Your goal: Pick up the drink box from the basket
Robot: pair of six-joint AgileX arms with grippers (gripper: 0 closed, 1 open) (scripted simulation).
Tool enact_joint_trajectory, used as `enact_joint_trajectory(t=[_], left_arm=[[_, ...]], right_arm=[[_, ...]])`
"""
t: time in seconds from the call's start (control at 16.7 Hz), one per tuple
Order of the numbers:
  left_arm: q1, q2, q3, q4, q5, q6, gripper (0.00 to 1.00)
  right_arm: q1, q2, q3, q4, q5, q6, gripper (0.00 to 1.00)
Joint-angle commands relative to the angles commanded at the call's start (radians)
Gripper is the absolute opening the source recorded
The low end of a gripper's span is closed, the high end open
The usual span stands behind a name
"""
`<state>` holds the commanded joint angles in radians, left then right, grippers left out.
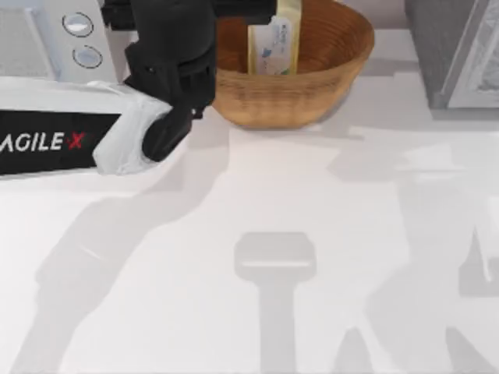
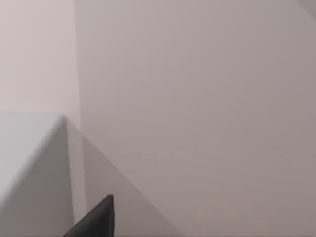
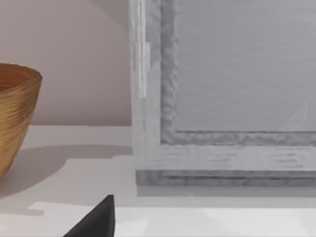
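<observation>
My left arm [image 1: 168, 70] reaches beside the basket [image 1: 312, 93], finger state impossible to tell. The drink box [image 1: 274, 39] stands upright inside; a sideways nudge could topple it against the rim.

1. The basket [image 1: 292, 74] sits on the table [image 1: 312, 234] at the far edge, near the middle.
2. The drink box [image 1: 274, 39] stands up inside the basket.
3. My left arm [image 1: 168, 70] reaches in from the left and ends just beside the basket's left side.
4. A box with round knobs [image 1: 47, 39] sits at the far left, behind my left arm.
5. A big framed box [image 1: 456, 51] sits at the far right, apart from the basket.
</observation>
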<state>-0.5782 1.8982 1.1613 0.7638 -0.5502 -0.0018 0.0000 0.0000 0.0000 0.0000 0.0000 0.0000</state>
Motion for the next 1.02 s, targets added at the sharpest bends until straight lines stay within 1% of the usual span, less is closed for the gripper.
enact_joint_trajectory(t=[0.24, 0.42, 0.54, 0.78, 1.02], left_arm=[[-0.083, 0.284, 0.163, 0.106, -0.077, 0.003, 1.0], [-0.122, 0.411, 0.234, 0.152, -0.11, 0.006, 1.0], [-0.132, 0.445, 0.253, 0.165, -0.119, 0.006, 1.0], [-0.133, 0.446, 0.254, 0.165, -0.119, 0.006, 1.0], [-0.121, 0.455, 0.284, 0.145, -0.108, 0.007, 1.0]], right_arm=[[0.0, 0.0, 0.0, 0.0, 0.0, 0.0, 1.0], [0.0, 0.0, 0.0, 0.0, 0.0, 0.0, 1.0], [0.0, 0.0, 0.0, 0.0, 0.0, 0.0, 1.0], [0.0, 0.0, 0.0, 0.0, 0.0, 0.0, 1.0], [0.0, 0.0, 0.0, 0.0, 0.0, 0.0, 1.0]])
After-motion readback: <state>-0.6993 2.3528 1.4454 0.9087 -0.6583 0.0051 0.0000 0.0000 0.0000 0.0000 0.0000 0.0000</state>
